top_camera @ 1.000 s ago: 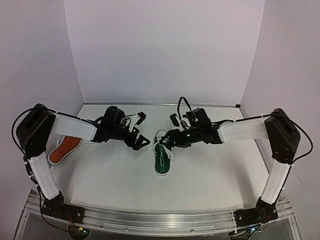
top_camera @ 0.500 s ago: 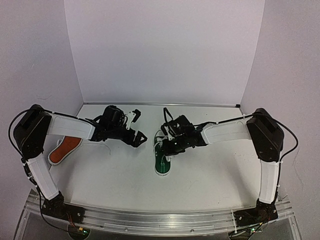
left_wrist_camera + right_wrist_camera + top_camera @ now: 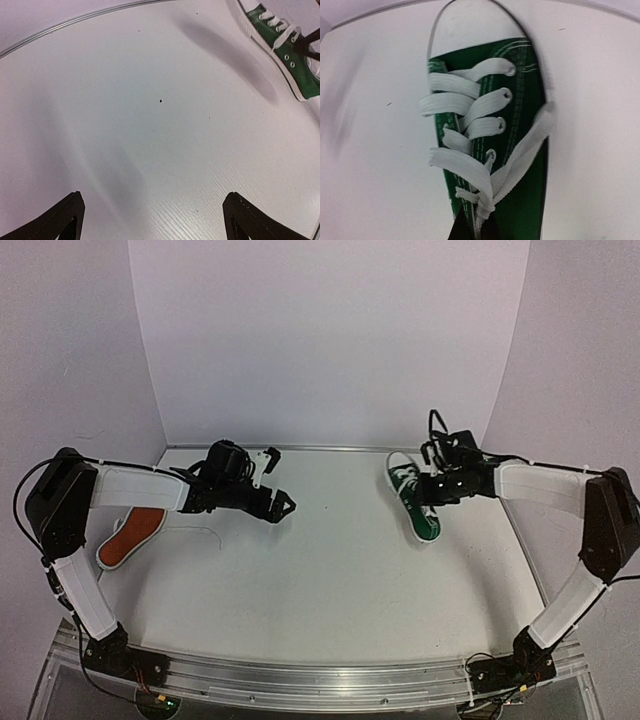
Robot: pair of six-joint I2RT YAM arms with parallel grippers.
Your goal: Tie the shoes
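One-hand step | right hand (image 3: 474, 231) pinched on white lace (image 3: 465, 167) of dark green canvas sneaker (image 3: 412, 502), far right of white desk (image 3: 330, 610) | left hand (image 3: 277, 482) spread, empty | orange-red canvas sneaker (image 3: 130, 537) far left | advice: draw lace slowly

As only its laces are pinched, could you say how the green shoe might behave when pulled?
The green shoe looks small and canvas, so probably light. Its laces look floppy, so it may swing or twist beneath the right gripper.
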